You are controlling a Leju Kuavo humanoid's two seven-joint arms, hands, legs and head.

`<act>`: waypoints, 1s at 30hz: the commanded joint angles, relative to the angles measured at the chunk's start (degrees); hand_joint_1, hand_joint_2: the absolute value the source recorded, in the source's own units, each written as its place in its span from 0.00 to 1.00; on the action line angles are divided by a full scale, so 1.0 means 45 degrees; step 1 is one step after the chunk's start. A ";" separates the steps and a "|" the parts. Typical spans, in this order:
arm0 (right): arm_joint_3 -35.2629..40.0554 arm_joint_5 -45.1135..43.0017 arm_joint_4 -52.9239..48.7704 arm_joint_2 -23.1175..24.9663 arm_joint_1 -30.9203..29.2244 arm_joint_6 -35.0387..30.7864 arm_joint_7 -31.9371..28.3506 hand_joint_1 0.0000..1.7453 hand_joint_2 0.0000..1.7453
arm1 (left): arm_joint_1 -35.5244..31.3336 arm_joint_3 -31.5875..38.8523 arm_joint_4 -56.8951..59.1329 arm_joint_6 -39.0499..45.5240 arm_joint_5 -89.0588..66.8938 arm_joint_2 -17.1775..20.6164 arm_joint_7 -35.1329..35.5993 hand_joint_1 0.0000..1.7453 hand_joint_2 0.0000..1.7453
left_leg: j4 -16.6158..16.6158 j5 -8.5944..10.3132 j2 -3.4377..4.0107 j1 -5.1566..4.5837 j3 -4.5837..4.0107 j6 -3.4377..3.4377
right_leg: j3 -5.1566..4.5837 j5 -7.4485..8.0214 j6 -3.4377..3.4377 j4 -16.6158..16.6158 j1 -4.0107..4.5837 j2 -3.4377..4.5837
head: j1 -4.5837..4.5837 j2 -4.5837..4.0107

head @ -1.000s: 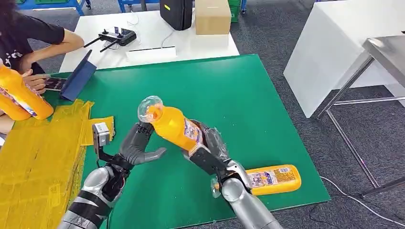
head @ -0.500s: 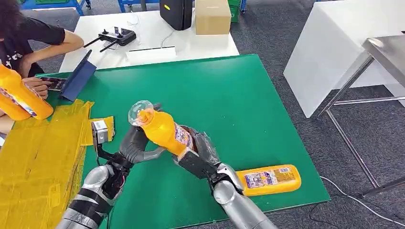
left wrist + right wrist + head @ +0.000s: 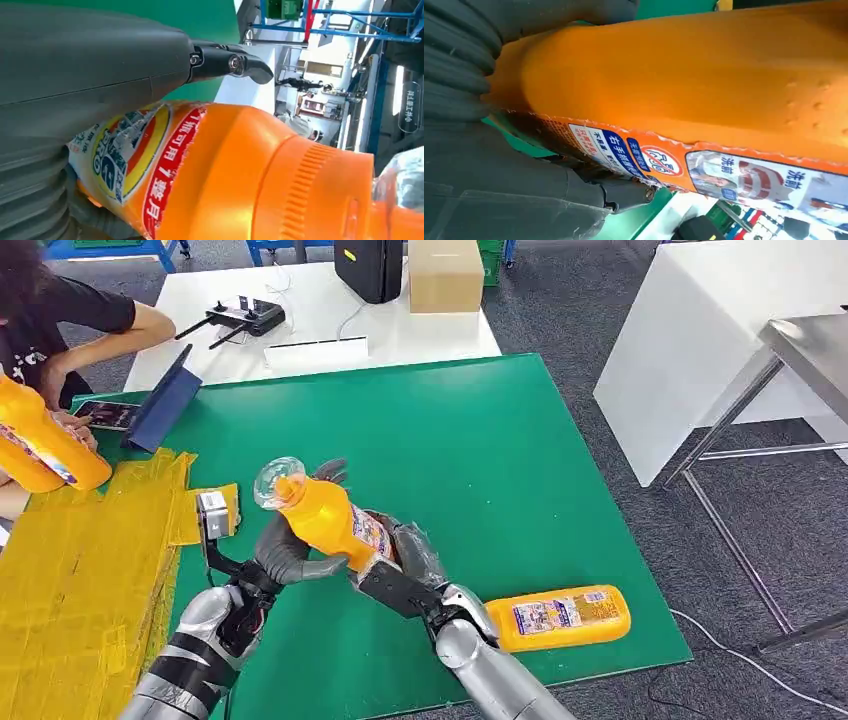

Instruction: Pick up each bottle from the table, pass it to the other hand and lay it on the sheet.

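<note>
Nearest the robot, a second orange detergent bottle (image 3: 562, 618) lies on its side on the green mat (image 3: 480, 450), near its front right edge. Above the mat, the right hand (image 3: 400, 565) is clamped round the lower body of the held orange bottle (image 3: 325, 518), which tilts cap-up toward the left. The left hand (image 3: 292, 545) sits against the bottle's upper body, thumb below and fingers behind; it is still open, not closed on the bottle. Judged as handling: rigid plastic, smooth and likely slippery, apparently full and therefore heavy; the labelled mid-body (image 3: 150, 165) offers the surest hold, not the clear-wrapped cap (image 3: 276, 478). To the left lies the yellow sheet (image 3: 70, 570), with another orange bottle (image 3: 45, 445) at its far end beside a seated person (image 3: 60, 315).
</note>
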 commanded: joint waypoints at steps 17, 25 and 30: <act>0.0825 0.0042 0.1301 -0.0115 -0.0651 -0.0080 0.0063 1.00 1.00 | -0.0745 0.0082 0.0993 0.0536 0.0596 -0.0590 -0.0035 1.00 1.00 | 0.0004 -0.0006 -0.0050 0.0018 0.0016 -0.0016 | 0.0030 -0.0010 -0.0006 -0.0005 0.0013 -0.0006 | 0.0000 0.0000; 0.0809 -0.0003 0.1280 -0.0119 -0.0652 -0.0107 0.0052 1.00 1.00 | -0.0770 0.0020 0.1034 0.0566 0.0588 -0.0570 -0.0020 1.00 1.00 | 0.0012 -0.0013 -0.0069 0.0031 0.0026 -0.0021 | 0.0045 -0.0015 -0.0008 -0.0006 0.0023 -0.0006 | 0.0005 0.0005; 0.0776 -0.0036 0.1245 -0.0119 -0.0622 -0.0159 0.0035 1.00 1.00 | -0.0763 0.0014 0.1032 0.0590 0.0593 -0.0560 -0.0018 1.00 1.00 | 0.0017 -0.0023 -0.0069 0.0040 0.0034 -0.0025 | 0.0054 -0.0021 -0.0010 -0.0006 0.0031 0.0006 | 0.0000 0.0000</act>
